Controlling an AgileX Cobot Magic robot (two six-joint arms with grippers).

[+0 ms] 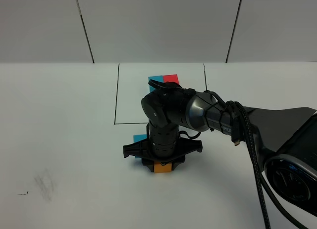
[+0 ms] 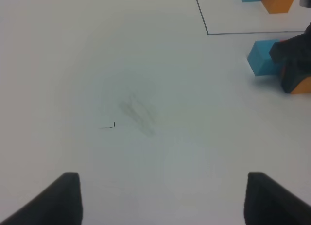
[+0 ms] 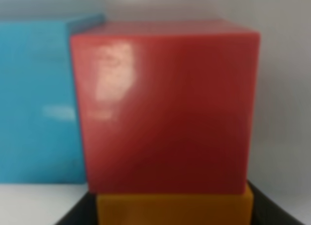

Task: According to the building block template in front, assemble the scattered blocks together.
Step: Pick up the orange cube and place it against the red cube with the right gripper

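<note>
The building block template sits inside the black drawn rectangle (image 1: 117,98). Its cyan cube (image 1: 156,80) and red cube (image 1: 172,78) peek out behind my right arm, and its orange cube (image 2: 278,0) shows in the left wrist view. In front of the frame, my right gripper (image 1: 162,164) points straight down, shut on the scattered orange block (image 1: 162,168). In the right wrist view this orange block (image 3: 175,210) touches the red block (image 3: 165,108), and the cyan block (image 3: 36,98) stands beside the red one. My left gripper (image 2: 163,205) hovers open over bare table, far from the cyan block (image 2: 262,57).
A grey smudge (image 1: 44,182) and a small pen mark (image 2: 108,126) lie on the white table at the left. My right arm's bulky base and cables (image 1: 257,155) fill the right front. Wall panels stand behind the table.
</note>
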